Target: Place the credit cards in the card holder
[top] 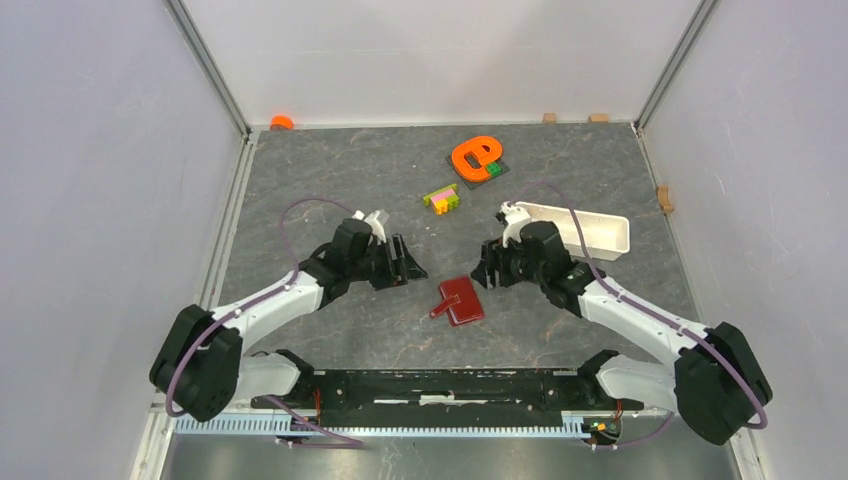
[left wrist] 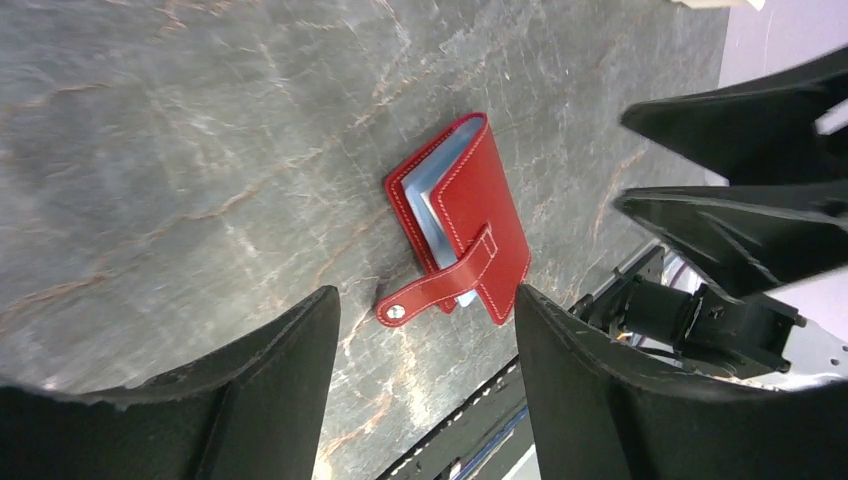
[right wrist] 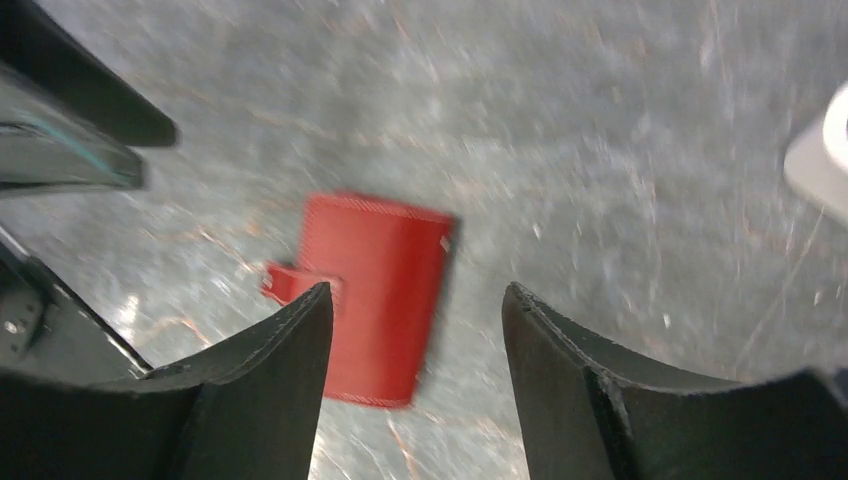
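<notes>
Top external view: dark-red card holder (top: 461, 300) flat on the grey stone-patterned table (top: 330, 180), cover folded over, red snap tab pointing off toward 8 o'clock. Sits at 4 o'clock from the left gripper (top: 412, 262) and at 7 o'clock from the right gripper (top: 480, 270), near both, touching neither.

Left wrist view: card holder (left wrist: 460, 215) lying just beyond the gap of the left gripper (left wrist: 425, 300). Tab end with its metal snap resting loose on the table past the cover's edge. Light-blue inside showing only as a thin band along the open edge; pocket contents hidden under the cover. Right gripper (left wrist: 625, 160) cut off at 2 o'clock.

Right wrist view: blurred throughout. Card holder (right wrist: 385, 280) reduced to a red smear, its 7 o'clock corner hidden behind one finger, most of the tab in view; stitching and snap impossible to make out.

Both grippers spread wide, nothing between the fingers, touching nothing.

Farther out, top external view: white oblong tray (top: 610, 240) just behind the right gripper at 2 o'clock, multicoloured toy bricks (top: 441, 198) at 12 o'clock from the card holder.
</notes>
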Controlling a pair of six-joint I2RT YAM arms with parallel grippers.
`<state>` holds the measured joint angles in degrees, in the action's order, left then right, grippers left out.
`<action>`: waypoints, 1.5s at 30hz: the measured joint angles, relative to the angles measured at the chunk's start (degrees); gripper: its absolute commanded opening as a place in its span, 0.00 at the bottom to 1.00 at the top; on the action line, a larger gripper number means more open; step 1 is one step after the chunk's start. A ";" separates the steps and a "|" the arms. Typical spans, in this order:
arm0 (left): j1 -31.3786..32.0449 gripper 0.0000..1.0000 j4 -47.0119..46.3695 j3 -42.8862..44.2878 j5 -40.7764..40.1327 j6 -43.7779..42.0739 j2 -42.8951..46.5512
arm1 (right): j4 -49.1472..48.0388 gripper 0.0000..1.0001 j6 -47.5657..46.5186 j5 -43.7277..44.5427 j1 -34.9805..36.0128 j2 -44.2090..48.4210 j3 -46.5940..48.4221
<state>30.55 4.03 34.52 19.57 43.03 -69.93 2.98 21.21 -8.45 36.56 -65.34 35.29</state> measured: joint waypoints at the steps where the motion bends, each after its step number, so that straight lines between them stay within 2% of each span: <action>1: 1.09 0.73 -0.76 0.00 -0.11 0.52 -1.03 | 0.55 0.66 -0.17 -1.38 -1.84 -0.28 -1.66; 7: 5.92 0.77 -6.56 0.02 -0.24 3.56 -7.61 | -0.11 0.64 0.15 -12.72 -9.01 -2.54 -9.84; 12: 8.13 0.74 -10.05 0.57 -0.22 4.55 -13.33 | -7.41 0.58 3.17 -21.97 -12.63 -4.85 -13.94; 19: 8.83 0.67 -13.64 0.92 0.00 5.35 -19.02 | -20.06 0.51 9.68 -30.77 -13.84 -11.72 -18.34; 25: 9.27 0.64 -18.23 0.92 1.42 6.05 -21.66 | -28.96 0.50 14.93 -34.47 -13.79 -15.21 -21.07; 28: 9.44 0.58 -20.31 0.85 2.32 6.43 -22.80 | -32.17 0.50 16.79 -35.28 -13.38 -17.03 -21.44; 39: 9.31 0.28 -28.20 -4.37 2.95 7.78 -23.96 | -43.41 0.52 23.96 -35.58 -9.27 -23.78 -21.44; 43: 9.31 0.20 -30.77 -5.53 2.95 8.33 -24.48 | -47.15 0.52 26.60 -34.97 -8.00 -25.92 -21.44; 45: 9.31 0.20 -31.50 -5.92 2.86 8.37 -24.48 | -48.83 0.49 27.58 -34.51 -7.30 -26.88 -21.44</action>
<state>39.86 -27.46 28.60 22.44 51.40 -94.41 -45.84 48.80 -42.96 29.26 -92.23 13.85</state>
